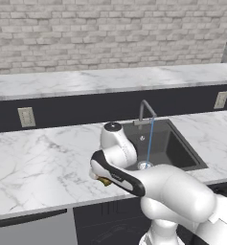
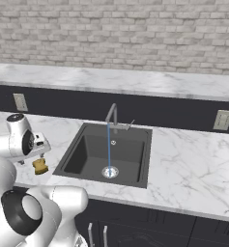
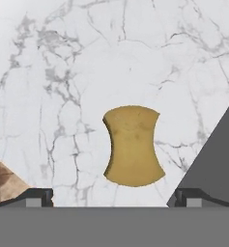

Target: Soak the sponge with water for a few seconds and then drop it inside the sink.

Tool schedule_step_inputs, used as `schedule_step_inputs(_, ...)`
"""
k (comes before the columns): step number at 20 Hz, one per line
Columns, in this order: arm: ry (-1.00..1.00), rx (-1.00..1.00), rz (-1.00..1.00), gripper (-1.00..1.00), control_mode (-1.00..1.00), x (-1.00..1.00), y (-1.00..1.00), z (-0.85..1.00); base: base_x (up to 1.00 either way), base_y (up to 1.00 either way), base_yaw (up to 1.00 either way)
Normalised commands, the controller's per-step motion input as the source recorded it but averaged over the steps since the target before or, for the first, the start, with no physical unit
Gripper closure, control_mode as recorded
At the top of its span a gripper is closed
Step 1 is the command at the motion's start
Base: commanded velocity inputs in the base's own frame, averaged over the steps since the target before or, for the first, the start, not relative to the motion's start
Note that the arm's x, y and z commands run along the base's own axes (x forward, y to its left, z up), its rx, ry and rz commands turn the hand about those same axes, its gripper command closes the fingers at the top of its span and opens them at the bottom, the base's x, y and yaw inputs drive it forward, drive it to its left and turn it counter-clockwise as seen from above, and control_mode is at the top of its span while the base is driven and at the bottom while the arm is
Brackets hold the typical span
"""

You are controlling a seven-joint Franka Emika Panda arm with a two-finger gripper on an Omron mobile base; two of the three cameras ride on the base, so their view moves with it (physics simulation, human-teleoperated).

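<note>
The mustard-yellow sponge [image 3: 133,144] lies flat on the white marble counter, a little left of the sink [image 2: 87,155]. It also shows as a small block [image 2: 40,166] near the counter's front edge, and half hidden under my arm [image 1: 104,181]. My gripper [image 3: 113,197] hovers right above it, open, its fingertips [image 3: 38,195] spread wider than the sponge and touching nothing. The water [image 2: 108,147] runs as a thin blue stream [image 1: 149,141] from the gooseneck faucet [image 2: 113,116] down to the silver drain [image 2: 109,171].
The sink's dark rim [image 3: 217,154] lies close to the sponge on one side, the counter's front edge with floor [image 3: 2,181] beyond on the other. A raised marble ledge [image 1: 110,79] and wall outlets [image 1: 26,116] stand behind the counter.
</note>
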Motion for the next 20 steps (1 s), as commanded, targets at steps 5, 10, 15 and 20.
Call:
schedule_step_inputs(5, 0.02, 0.00, 0.00, -1.00, -1.00, 0.04, -0.12, -0.04, 0.00, 0.00, 0.00)
schedule_step_inputs(10, 0.01, 0.00, 0.00, -1.00, -1.00, 0.16, -0.08, -0.08, 0.00, 0.00, 0.00)
schedule_step_inputs(15, 0.01, 0.00, 0.00, -1.00, -1.00, 0.25, 0.00, -0.09, 0.00, 0.00, 0.00)
schedule_step_inputs(20, 0.01, 0.00, 0.00, -1.00, -1.00, 0.25, 0.00, -0.10, 0.00, 0.00, 0.00)
